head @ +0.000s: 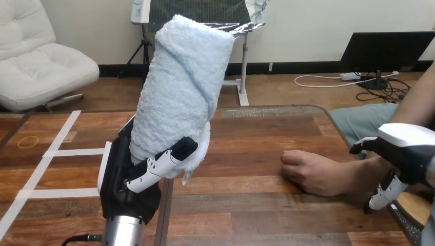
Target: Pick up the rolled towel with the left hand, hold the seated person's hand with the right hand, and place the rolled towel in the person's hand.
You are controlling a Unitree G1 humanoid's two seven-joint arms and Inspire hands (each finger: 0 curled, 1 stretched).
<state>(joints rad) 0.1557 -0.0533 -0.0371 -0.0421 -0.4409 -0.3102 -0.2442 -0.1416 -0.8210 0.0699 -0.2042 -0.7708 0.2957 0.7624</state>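
My left hand is raised at the left of the head view, its fingers and thumb curled round the lower end of a light blue rolled towel that stands upright above it. The person's hand rests on the table at the right as a loose fist, knuckles toward the towel and apart from it. My right hand hangs over the person's forearm near the right edge. Its fingers are relaxed and reach down on the near side, not closed round the forearm.
The wooden table has a seam down its middle and white tape lines on its left part. A yellow ring mark lies at the far left. Bare tabletop lies between the towel and the person's hand.
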